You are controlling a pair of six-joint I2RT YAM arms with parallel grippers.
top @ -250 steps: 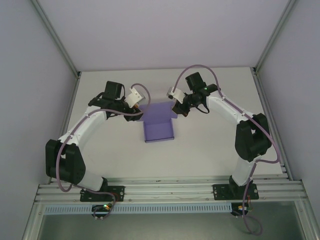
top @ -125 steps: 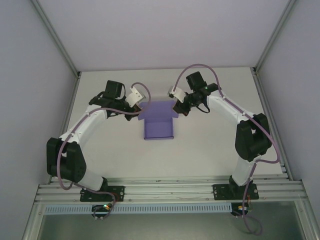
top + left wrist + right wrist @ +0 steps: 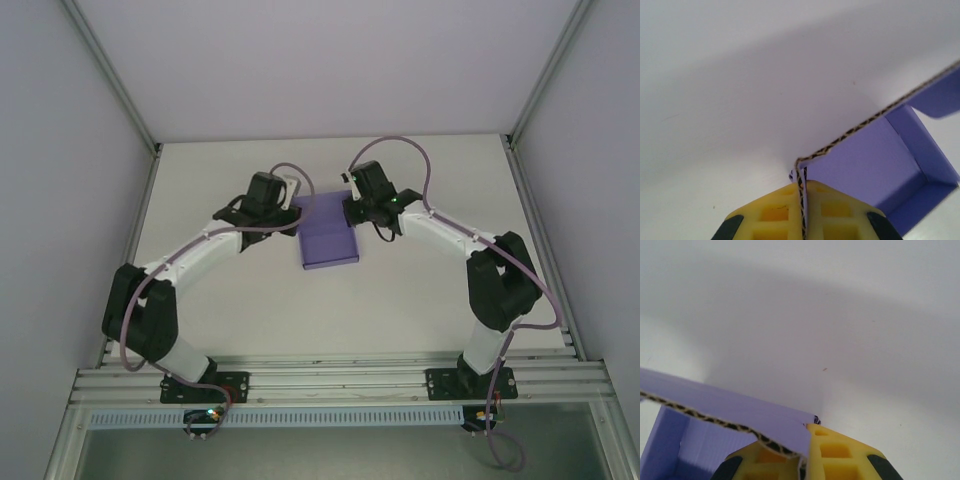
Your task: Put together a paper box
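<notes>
Lilac-purple corrugated-card box (image 3: 328,232): held over the white tabletop (image 3: 430,290), directly between the two sets of fingers. Partly folded, walls raised, inside showing.

Left fingers (image 3: 770,214), yellow, ribbed: pressed together on the box's wall edge, with the thin striped cross-section of the card caught in the seam between them. Past the tips, bends and runs up and to the right as a standing wall. To the right of the fingers: purple inside of the box, a folded corner, a rounded flap further out. To the left of the fingers and ahead of them: bare tabletop in soft shadow.

Right fingers (image 3: 840,454), same yellow ribbed make: likewise closed tight on card, the wavy cut edge clamped at the tips. Leaves the fingers leftward as a long wall. Below and left of the fingers: the box's inside. Ahead and right of the fingers: bare tabletop.

From overhead: both wrists meeting at the box's far end, left fingers at its far-left corner, right fingers at its far-right corner, the rest of the box reaching back from the fingers toward the arm bases. The gripped end is held well above the tabletop.
</notes>
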